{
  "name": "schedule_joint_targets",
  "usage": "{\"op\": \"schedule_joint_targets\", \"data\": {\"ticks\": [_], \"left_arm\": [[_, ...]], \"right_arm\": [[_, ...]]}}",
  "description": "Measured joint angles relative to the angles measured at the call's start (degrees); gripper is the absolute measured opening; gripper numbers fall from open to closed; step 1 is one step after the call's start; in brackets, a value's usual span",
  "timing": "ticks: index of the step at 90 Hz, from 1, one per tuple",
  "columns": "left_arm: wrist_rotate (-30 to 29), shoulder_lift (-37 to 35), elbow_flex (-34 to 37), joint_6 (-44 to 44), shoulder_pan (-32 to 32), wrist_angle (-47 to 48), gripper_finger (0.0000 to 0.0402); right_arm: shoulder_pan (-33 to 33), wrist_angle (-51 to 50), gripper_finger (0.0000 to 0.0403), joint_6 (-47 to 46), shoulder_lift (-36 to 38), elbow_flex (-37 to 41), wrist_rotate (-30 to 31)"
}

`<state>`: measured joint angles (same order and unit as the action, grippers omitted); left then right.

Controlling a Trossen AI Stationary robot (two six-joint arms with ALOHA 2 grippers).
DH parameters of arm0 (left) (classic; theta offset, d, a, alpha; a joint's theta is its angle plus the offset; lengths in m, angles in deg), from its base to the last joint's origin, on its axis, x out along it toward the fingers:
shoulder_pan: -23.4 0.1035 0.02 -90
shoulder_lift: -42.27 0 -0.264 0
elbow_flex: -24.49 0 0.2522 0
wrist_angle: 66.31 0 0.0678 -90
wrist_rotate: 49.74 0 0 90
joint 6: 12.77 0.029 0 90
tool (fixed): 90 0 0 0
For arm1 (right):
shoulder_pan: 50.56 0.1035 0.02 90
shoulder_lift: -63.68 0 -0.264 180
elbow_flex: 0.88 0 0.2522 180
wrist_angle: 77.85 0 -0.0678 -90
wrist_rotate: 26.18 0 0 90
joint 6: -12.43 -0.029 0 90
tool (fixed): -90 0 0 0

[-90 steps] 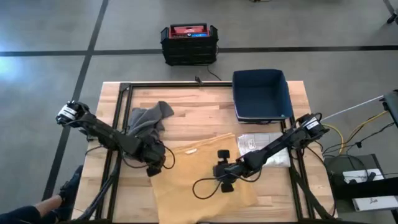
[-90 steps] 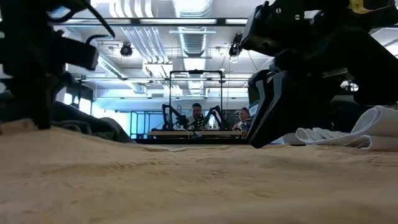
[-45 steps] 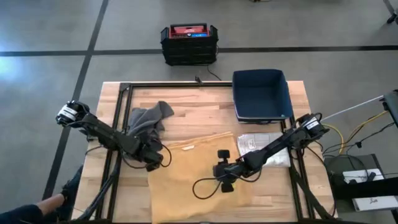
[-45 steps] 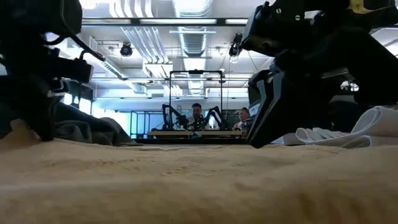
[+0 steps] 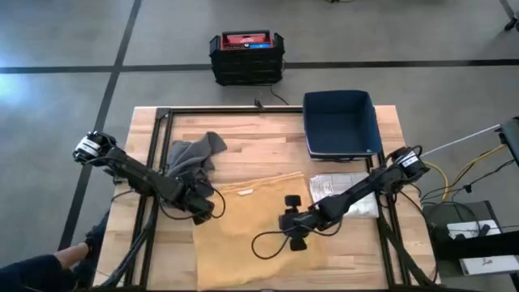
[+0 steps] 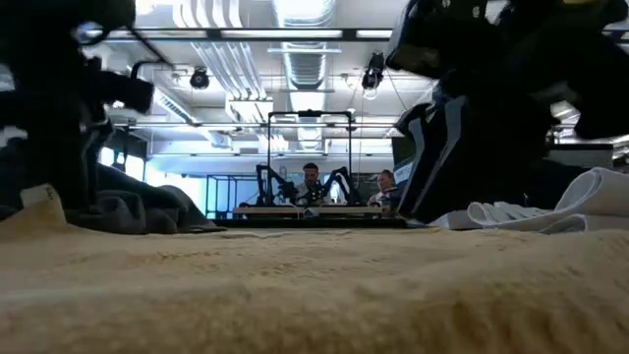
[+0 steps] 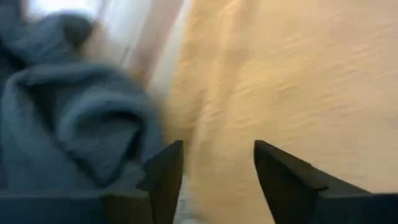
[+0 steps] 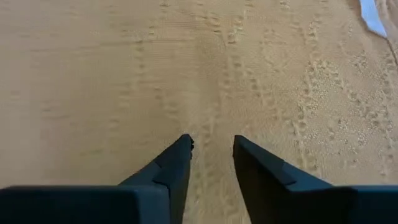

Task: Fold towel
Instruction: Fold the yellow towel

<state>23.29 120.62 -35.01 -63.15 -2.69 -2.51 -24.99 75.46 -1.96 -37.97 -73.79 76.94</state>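
Tan towel (image 5: 259, 223) front edge cut off

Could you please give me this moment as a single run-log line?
task: fold towel | tan towel flat on table | left gripper open at its left edge beside grey towel | right gripper open over towel middle

Both arms are stretched in low toward the middle from opposite sides. Left end effector (image 5: 204, 208) sits down near the worktop with its fingers (image 7: 165, 171) spread pretty wide. Right end effector (image 5: 290, 221) is also low, pointing toward the left arm, fingers (image 8: 176, 163) parted with just a narrow gap. The two are well apart from each other.
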Motion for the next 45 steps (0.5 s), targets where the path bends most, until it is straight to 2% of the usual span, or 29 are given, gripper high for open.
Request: {"op": "schedule_joint_targets", "data": {"ticks": [10, 18, 31, 40, 45], "left_arm": [[0.0, 0.0, -3.9, -0.5, -2.8, -4.2, 0.0191], [0.0, 0.1, -5.3, -1.8, -6.5, -8.9, 0.0183], [0.0, 2.4, -5.4, -6.2, -13.6, -16.6, 0.0161], [-0.1, 5.7, -5.3, -7.4, -17.2, -20.7, 0.0144], [-0.2, 7.8, -5.3, -6.4, -18.2, -22.2, 0.0135]], "right_arm": [[0.0, -6.8, 0.0139, 0.0, 3.7, -2.4, -0.4], [0.3, -11.5, 0.0149, -1.2, 6.4, -2.8, -3.2], [2.3, -12.9, 0.0161, -4.3, 8.4, -1.4, -7.1], [3.5, -13.0, 0.0166, -4.2, 7.6, -0.5, -6.8], [3.5, -12.8, 0.0168, -2.0, 6.8, -0.2, -4.2]]}}
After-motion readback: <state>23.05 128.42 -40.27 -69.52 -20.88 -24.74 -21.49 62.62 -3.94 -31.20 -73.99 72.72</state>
